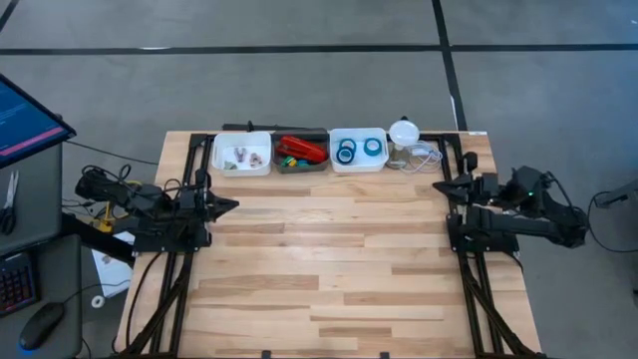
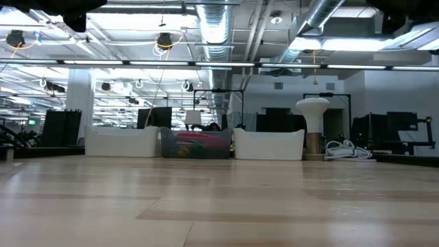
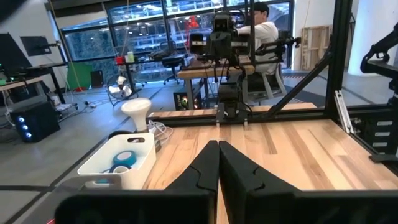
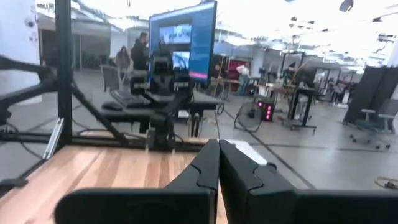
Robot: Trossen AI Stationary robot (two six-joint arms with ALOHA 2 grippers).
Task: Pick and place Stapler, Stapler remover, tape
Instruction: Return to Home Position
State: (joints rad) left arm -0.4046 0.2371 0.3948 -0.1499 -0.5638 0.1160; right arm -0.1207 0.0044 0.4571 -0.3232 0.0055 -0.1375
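Lying in the middle bin (image 1: 301, 171), the stapler (image 1: 304, 149) runs mostly left-right.

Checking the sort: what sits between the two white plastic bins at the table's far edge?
A dark grey bin holding the long bright-red bar-shaped stapler; the high view shows it plainly.

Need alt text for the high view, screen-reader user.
Three bins line the far edge of the wooden table: a left white bin with small items, a middle bin with the red stapler, a right white bin with blue tape rolls. The left gripper and right gripper rest shut at the table's sides.
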